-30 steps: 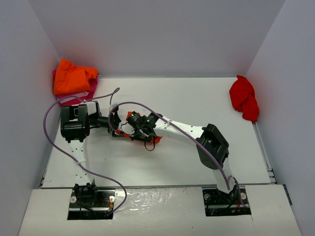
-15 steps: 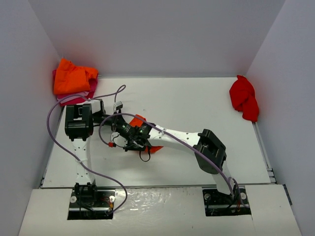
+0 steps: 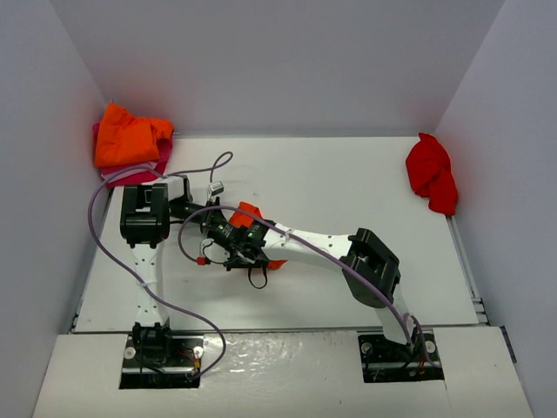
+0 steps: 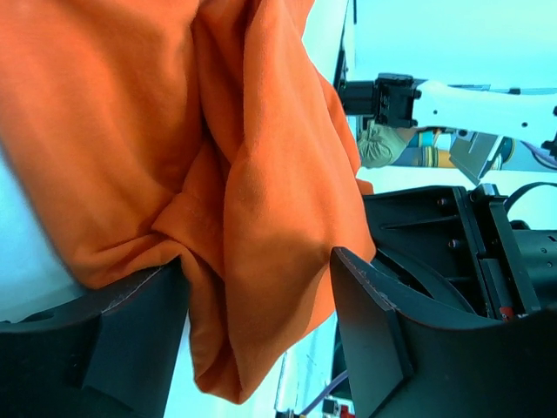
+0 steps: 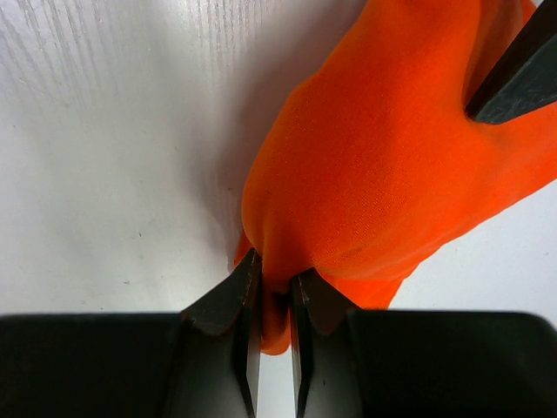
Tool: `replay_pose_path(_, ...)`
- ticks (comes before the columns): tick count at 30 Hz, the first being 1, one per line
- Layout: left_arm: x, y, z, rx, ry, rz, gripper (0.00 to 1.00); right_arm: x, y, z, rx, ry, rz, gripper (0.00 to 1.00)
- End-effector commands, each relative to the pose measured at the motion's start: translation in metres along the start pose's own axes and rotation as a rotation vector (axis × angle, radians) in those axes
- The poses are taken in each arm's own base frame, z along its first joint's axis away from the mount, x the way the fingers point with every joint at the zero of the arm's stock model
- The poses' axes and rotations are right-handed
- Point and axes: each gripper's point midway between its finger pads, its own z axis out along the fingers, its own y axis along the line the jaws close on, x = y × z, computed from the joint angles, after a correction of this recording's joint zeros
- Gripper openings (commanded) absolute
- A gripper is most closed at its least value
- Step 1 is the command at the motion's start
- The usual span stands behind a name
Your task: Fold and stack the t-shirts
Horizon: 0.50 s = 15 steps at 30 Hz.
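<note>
The bright orange soft cloth t-shirt (image 3: 246, 212) lies bunched left of centre on the white worktop (image 3: 365, 183), caught between both arms. The right tool (image 5: 274, 279) is nearly closed, pinching a narrow fold at the cloth's edge. The left tool (image 4: 257, 261) stands wide apart, with a hanging bunch of the cloth loose between its fingers. The pile of orange and pink tees (image 3: 130, 139) sits in the far left corner, nearest the left arm, so the carry likely runs that way.

My two arms (image 3: 315, 242) are white links joined by bulky black housings (image 3: 144, 218). A lilac cable (image 3: 90, 212) loops loosely along each. Just behind my right gripper (image 5: 272, 277) sit small red and green parts; its fingers (image 5: 218, 348) are matte black.
</note>
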Motion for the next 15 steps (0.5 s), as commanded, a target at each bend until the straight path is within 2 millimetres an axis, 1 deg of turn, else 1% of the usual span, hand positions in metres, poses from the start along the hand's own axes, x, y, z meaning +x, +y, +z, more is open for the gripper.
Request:
replay_pose_path(1,0.024,-0.048,0.014,0.034,0.144,-0.185,0.63,-0.005,-0.009,-0.024,0.024,-0.037,-0.03,0.0)
replay_pose_path(4,0.031,-0.043,0.028,0.029,0.204,-0.184,0.64,0.0,-0.002,-0.023,0.004,-0.025,-0.054,0.0)
replay_pose_path(8,0.04,-0.046,0.044,0.015,0.286,-0.165,0.64,0.006,-0.002,-0.027,0.008,-0.014,-0.075,0.0)
replay_pose_path(13,0.052,-0.041,0.056,-0.004,0.364,-0.172,0.64,0.014,0.0,-0.035,-0.001,-0.011,-0.095,0.0)
replay_pose_path(15,0.056,-0.04,0.06,-0.007,0.386,-0.177,0.59,0.017,-0.001,-0.038,0.007,-0.009,-0.1,0.0)
